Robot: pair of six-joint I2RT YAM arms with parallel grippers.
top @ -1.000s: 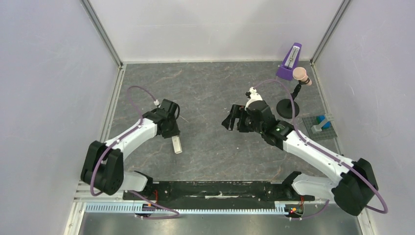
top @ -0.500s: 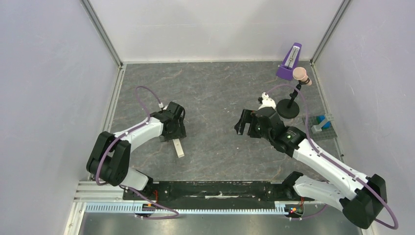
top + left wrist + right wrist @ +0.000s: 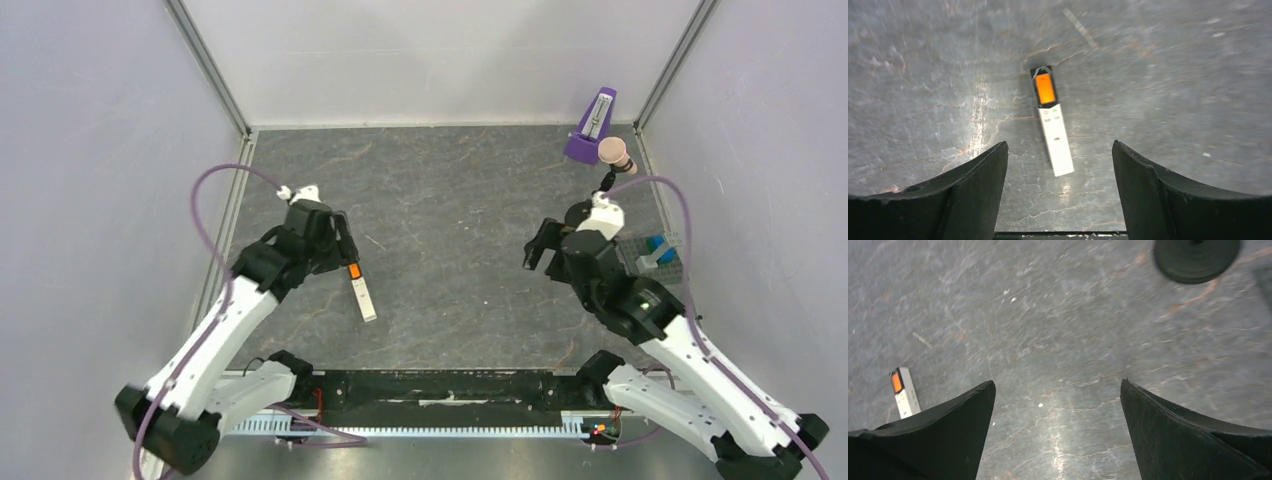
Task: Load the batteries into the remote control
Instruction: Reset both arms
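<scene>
Now the remote control (image 3: 1052, 127) is lying flat on the grey table (image 3: 450, 200), orange screen (image 3: 1045, 88) facing up. The left gripper (image 3: 1059, 155) is hovering directly above it, jaws wide and empty, probably lining up a grasp. The right gripper (image 3: 1058, 390) is hanging well apart, equally wide and empty. No batteries are showing.

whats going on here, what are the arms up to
Neither arm holds anything right now. The remote control lies flat on the table with its orange screen facing up. The left gripper hangs open right above it. The right gripper is open too, off to the side. No batteries are in sight.
</scene>
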